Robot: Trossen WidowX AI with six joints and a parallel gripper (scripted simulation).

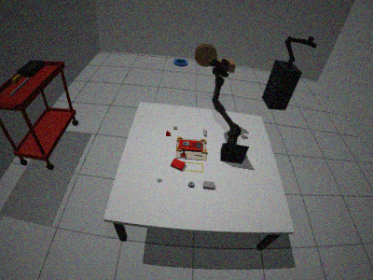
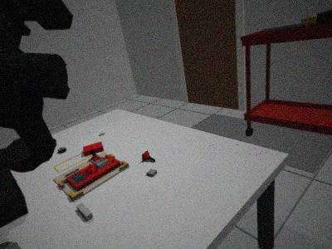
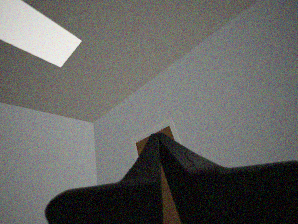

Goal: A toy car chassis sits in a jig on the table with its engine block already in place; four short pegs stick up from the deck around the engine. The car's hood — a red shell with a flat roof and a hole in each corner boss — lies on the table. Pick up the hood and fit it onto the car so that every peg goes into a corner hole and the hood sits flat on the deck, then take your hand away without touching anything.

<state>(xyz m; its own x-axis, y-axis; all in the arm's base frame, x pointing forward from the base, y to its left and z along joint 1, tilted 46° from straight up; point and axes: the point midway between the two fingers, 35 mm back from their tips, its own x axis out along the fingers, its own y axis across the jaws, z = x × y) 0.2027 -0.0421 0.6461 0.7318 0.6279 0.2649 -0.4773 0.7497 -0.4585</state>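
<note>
The hood, a red block (image 1: pixel 177 164) (image 2: pixel 93 148), lies on the table, slightly turned, beside the jig and near one end of a yellow outline. The red chassis (image 1: pixel 191 146) (image 2: pixel 88 174) sits in the tan jig (image 1: pixel 198 157) with yellow corners. The grey engine block (image 1: pixel 186 144) (image 2: pixel 101 162) is on its deck. The pegs and the hood's corner holes are too small to make out. My gripper (image 3: pixel 156 138) is shut and empty, its fingertips meeting in the wrist view. It is raised high above the table, far from hood and chassis, facing wall and ceiling.
A small red part (image 1: pixel 168 133) (image 2: pixel 146 156) and a grey block (image 1: pixel 205 133) (image 2: pixel 84 212) lie near the jig. Another grey block (image 1: pixel 209 185) and a dark round part (image 1: pixel 191 184) lie beyond the yellow outline (image 1: pixel 202 167) (image 2: pixel 56 168). A red cart (image 1: pixel 47 128) stands off the table.
</note>
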